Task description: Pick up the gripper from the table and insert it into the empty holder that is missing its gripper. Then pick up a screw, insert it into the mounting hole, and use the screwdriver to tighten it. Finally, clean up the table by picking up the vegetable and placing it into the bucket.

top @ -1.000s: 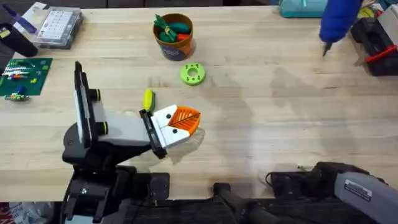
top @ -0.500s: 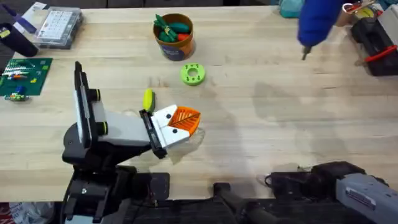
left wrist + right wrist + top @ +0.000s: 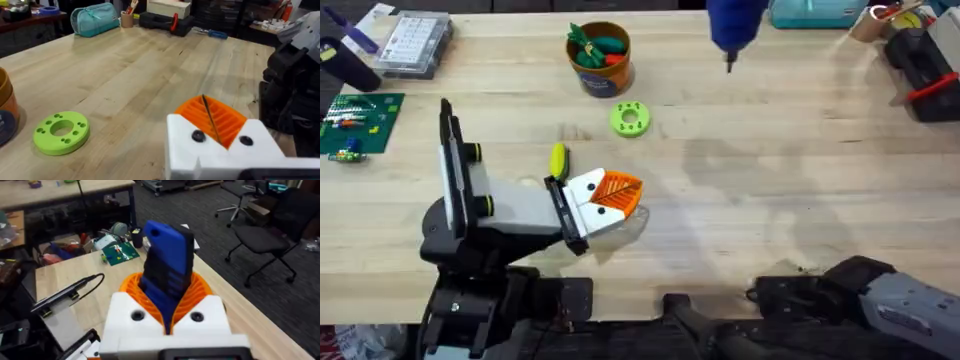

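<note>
Screwdriver (image 3: 735,22) carried leftward, now just right of bucket (image 3: 601,58), bit down, right gripper (image 3: 167,312) clamped on it. Left gripper (image 3: 617,196) closed, empty, below bucket; vegetable (image 3: 558,159) beside it.

1. A workshop or lab, with a big wooden table (image 3: 800,180).
2. Tools at the far edge: a black case (image 3: 165,22), a screwdriver (image 3: 212,33).
3. Green circuit board (image 3: 355,122) and parts box (image 3: 415,42).
4. Office chair (image 3: 270,235) on grey carpet.
</note>
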Tool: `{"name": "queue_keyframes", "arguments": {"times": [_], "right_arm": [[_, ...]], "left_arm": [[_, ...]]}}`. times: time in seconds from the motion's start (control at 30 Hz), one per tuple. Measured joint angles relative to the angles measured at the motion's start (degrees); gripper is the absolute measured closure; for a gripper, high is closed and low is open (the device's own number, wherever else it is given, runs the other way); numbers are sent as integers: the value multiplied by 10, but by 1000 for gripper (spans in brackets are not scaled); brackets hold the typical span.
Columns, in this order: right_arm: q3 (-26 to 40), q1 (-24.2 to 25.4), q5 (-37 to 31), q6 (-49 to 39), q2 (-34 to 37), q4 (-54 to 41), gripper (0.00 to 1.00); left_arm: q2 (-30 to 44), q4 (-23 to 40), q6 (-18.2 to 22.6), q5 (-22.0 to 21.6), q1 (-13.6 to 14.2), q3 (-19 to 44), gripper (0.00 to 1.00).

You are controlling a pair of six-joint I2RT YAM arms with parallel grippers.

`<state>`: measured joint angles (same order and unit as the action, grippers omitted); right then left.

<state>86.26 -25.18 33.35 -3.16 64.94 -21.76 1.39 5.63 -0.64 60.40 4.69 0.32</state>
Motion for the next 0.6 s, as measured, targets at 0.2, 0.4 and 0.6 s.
{"name": "queue_keyframes", "arguments": {"times": [0.2, 0.4, 0.6], "right_arm": [[0, -26, 7, 2, 1, 12, 973], [-7, -28, 45, 1, 1, 22, 973], [-104, -28, 101, 15, 1, 187, 973]], "left_arm": [[0, 0, 0, 0, 0, 0, 988], [0, 0, 0, 0, 0, 0, 987], [0, 0, 0, 0, 0, 0, 988]]}}
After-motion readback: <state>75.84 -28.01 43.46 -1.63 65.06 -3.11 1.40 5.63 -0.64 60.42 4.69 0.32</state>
